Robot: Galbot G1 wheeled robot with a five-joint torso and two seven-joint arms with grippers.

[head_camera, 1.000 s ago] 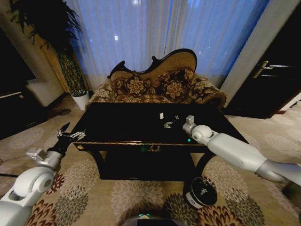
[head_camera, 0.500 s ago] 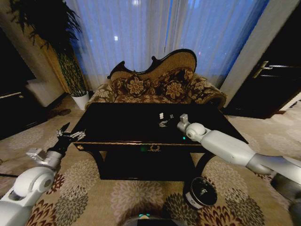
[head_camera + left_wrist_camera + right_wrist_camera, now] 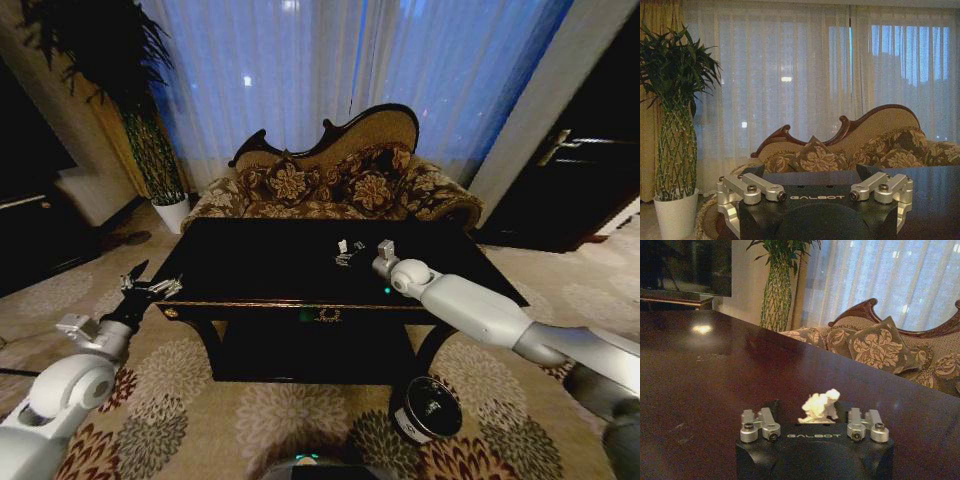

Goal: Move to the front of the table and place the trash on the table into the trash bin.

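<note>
Dim curtained room, glossy black table (image 3: 250, 262) before a floral sofa (image 3: 335, 185)

Right wrist view shows a crumpled white paper bit (image 3: 820, 404) just ahead of the right gripper (image 3: 349, 255), between its spread fingers; the head view shows the same white bit (image 3: 343, 245) at the gripper's fingers. Left gripper (image 3: 150, 288) hovers spread off the table's left corner. Near the right arm's elbow, on the carpet, stands the trash bin (image 3: 428, 408), contents indiscernible

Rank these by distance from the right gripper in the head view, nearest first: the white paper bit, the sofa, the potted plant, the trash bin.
From the right gripper, over the table:
1. White paper bit, right beside the fingertips.
2. Sofa, behind the table.
3. Trash bin, on the floor by the table's near right leg.
4. Potted plant, far left by the curtain.
</note>
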